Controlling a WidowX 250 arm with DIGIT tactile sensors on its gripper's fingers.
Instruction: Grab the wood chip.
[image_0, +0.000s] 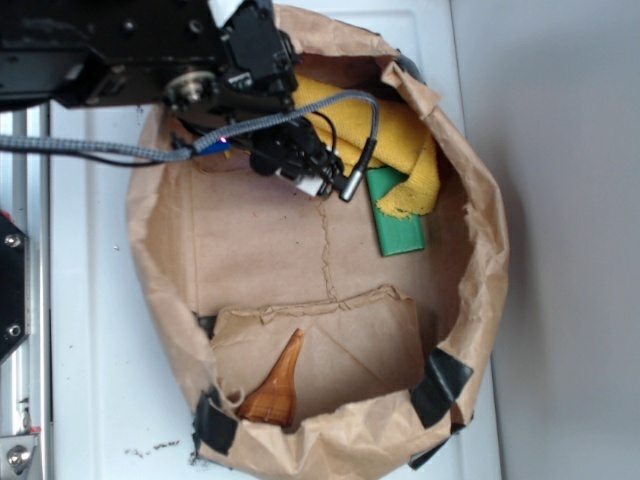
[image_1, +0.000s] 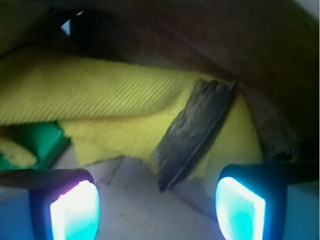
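Observation:
The wood chip (image_1: 195, 132), a dark flat strip with a rough pointed end, lies slanted on a yellow cloth (image_1: 115, 110) in the wrist view. Its lower tip hangs over the cloth's edge above the brown paper floor. My gripper (image_1: 157, 200) is open, with one glowing pad (image_1: 75, 210) left of the chip's tip and the other (image_1: 240, 207) right of it; nothing sits between them. The chip's tip is just ahead of the gap. From the exterior camera my gripper (image_0: 300, 160) hovers over the cloth (image_0: 400, 140) and hides the chip.
A rolled-down brown paper bag (image_0: 490, 250) walls in everything, and black tape (image_0: 440, 385) patches its rim. A green block (image_0: 398, 225) lies partly under the cloth. An orange-brown horn-shaped piece (image_0: 275, 390) rests at the near side on a folded paper flap (image_0: 350, 340).

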